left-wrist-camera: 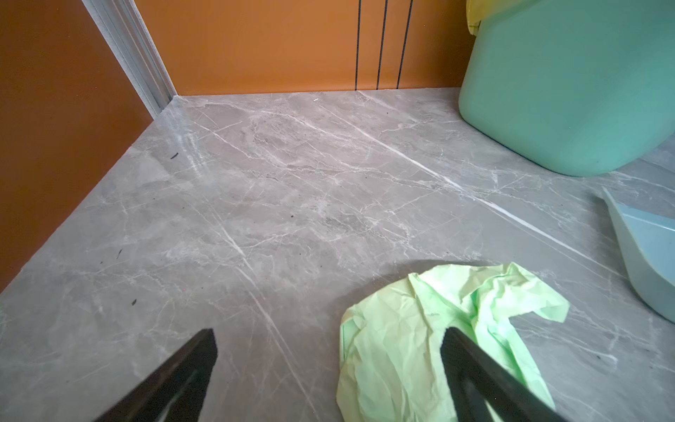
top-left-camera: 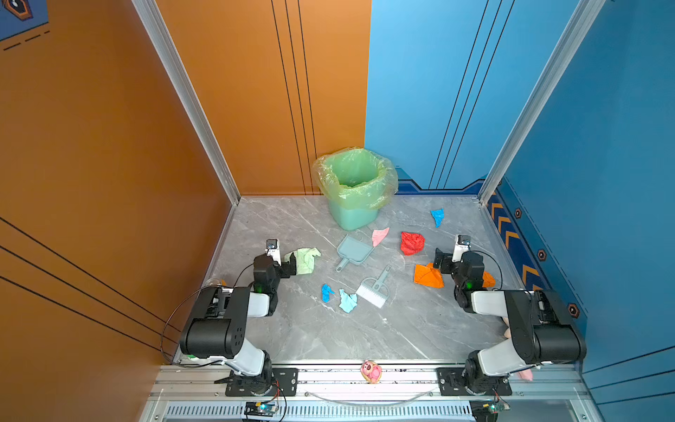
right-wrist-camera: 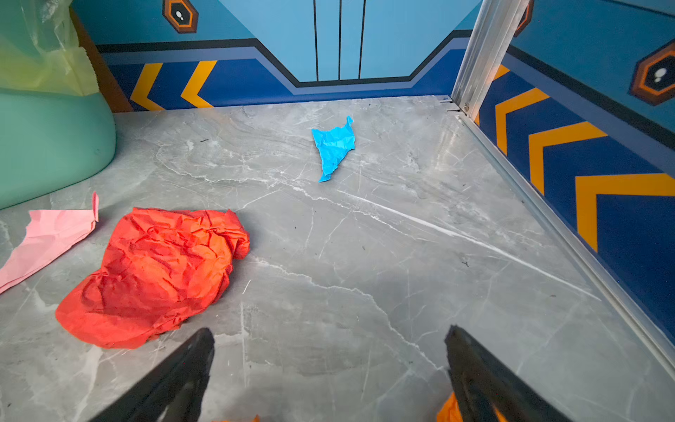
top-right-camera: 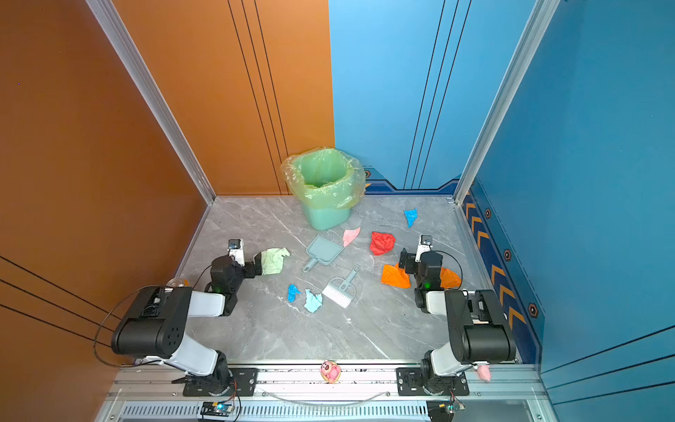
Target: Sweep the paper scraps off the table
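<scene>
1. The left gripper hangs low over the table with its jaws spread wide. The crumpled light green scrap lies partly between them, unclamped.
2. Nearer the front, a twisted blue scrap and a light blue scrap lie just beside each other.
3. A mint plastic bin stands at the back wall, lined with a translucent yellow-green bag. Only the bag shows inside.
4. A pale blue plastic dustpan lies before the bin, its tray bare. The white-bristled brush lies nearer the front.
5. A flat, pointed pink scrap lies at the dustpan's far corner. To its right are a wrinkled red scrap, a flat orange scrap and, farther back, a bright blue scrap.
6. The right gripper has its jaws apart over bare marble, beside the orange scrap.
7. The table is glossy grey, white-veined marble, framed by aluminium rails. An orange wall stands on the left and a blue wall on the right.
</scene>
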Robot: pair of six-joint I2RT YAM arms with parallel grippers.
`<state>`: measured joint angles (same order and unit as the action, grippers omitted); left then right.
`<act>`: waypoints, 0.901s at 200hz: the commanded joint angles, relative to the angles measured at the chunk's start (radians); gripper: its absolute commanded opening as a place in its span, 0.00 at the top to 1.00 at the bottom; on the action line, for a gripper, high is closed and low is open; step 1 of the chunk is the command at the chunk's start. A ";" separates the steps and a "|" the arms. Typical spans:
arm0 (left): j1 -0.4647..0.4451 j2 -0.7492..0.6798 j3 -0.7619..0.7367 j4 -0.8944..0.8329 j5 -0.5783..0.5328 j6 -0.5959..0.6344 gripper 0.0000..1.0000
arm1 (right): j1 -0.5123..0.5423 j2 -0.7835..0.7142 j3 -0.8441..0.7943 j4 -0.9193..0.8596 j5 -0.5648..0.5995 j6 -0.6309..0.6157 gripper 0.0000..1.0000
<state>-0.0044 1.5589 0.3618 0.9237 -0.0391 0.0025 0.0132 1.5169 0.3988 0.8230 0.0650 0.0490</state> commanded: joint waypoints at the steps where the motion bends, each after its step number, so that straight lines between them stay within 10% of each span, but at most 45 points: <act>1: 0.006 0.001 0.020 -0.012 0.019 0.006 0.02 | 0.001 0.014 -0.008 0.022 0.007 0.003 0.00; 180: 0.004 -0.007 0.026 -0.029 0.047 0.021 0.02 | 0.014 -0.005 -0.020 0.027 0.015 -0.012 0.00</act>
<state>-0.0044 1.5589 0.3618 0.9230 -0.0338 0.0029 0.0162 1.5169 0.3931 0.8406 0.0654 0.0483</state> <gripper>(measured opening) 0.976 0.999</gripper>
